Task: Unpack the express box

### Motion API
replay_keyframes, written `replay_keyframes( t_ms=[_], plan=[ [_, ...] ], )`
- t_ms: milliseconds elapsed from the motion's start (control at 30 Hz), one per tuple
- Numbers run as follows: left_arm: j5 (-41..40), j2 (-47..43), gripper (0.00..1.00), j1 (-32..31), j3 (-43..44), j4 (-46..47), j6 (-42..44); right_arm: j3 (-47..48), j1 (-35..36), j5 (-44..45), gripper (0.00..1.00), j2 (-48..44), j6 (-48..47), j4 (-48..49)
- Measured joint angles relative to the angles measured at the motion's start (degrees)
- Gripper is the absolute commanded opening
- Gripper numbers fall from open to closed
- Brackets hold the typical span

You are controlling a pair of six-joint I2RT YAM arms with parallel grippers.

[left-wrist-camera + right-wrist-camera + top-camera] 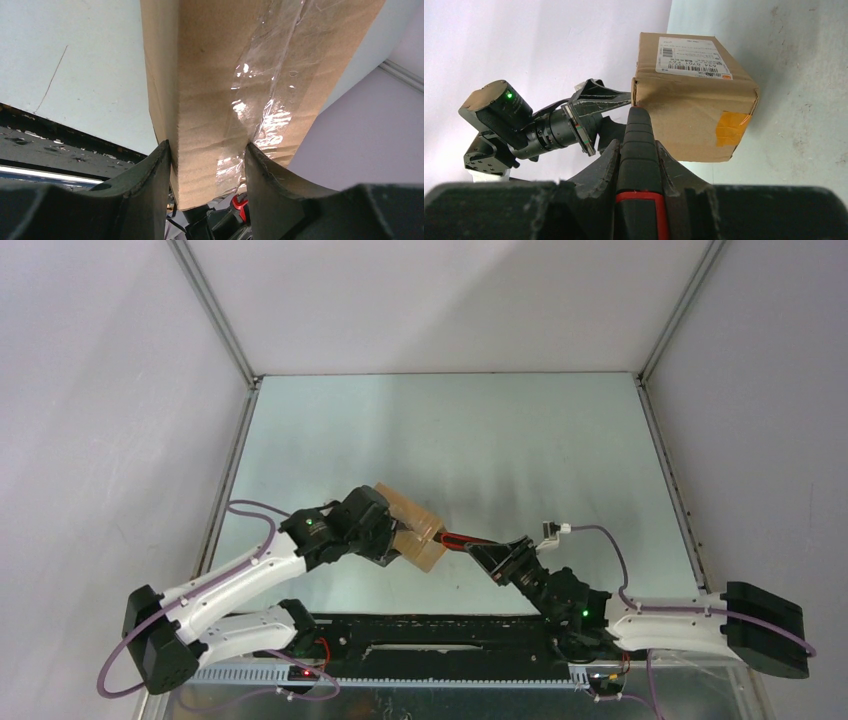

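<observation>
The express box (412, 527) is a small brown cardboard carton, sealed with clear tape, held off the table near the middle. My left gripper (392, 540) is shut on it; in the left wrist view both fingers (155, 175) press the box's (230, 90) sides. In the right wrist view the box (694, 100) shows its white label and an orange tape patch. My right gripper (497, 558) is shut on the red-and-black utility knife (462, 540), whose tip (638, 112) touches the box's near corner.
The metal table (500, 440) is walled by pale panels at the back and both sides. A black rail (440, 635) with the arm bases runs along the near edge. The left wrist camera housing (504, 120) shows left of the knife.
</observation>
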Motion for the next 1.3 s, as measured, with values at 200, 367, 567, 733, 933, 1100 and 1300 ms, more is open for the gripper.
replay_keyframes(
  t_ms=[200, 367, 567, 733, 933, 1100, 1300],
  plan=[
    [0.2, 1.1, 0.0, 0.1, -0.2, 0.5, 0.0, 0.4, -0.1, -0.2, 0.0, 1.0, -0.5, -1.2],
    [-2.0, 3.7, 0.0, 0.2, -0.2, -0.9, 0.1, 2.1, 1.4, 1.9, 0.0, 8.6, -0.9, 2.1],
    [-5.0, 5.4, 0.0, 0.0, 0.2, -1.9, 0.0, 4.4, 3.0, 5.2, 0.0, 17.7, -1.5, 7.6],
    [-5.8, 5.6, 0.0, -0.1, 0.4, -2.1, -0.4, 4.4, 3.3, 5.8, 0.0, 18.2, -1.5, 8.5],
    [-3.3, 3.6, 0.0, -0.4, 0.3, -1.4, -0.7, 1.4, 2.8, 3.5, 0.0, 9.9, -1.1, 5.3],
    [-0.6, 0.2, 0.0, -0.5, -0.8, 1.1, -1.8, 0.0, 1.0, 0.5, 0.0, 0.1, -0.9, -0.2],
    [-0.1, 0.6, 0.0, -0.4, -1.0, 1.6, -1.9, 0.0, 0.9, -0.2, 0.0, -0.8, -1.4, -2.3]
  ],
)
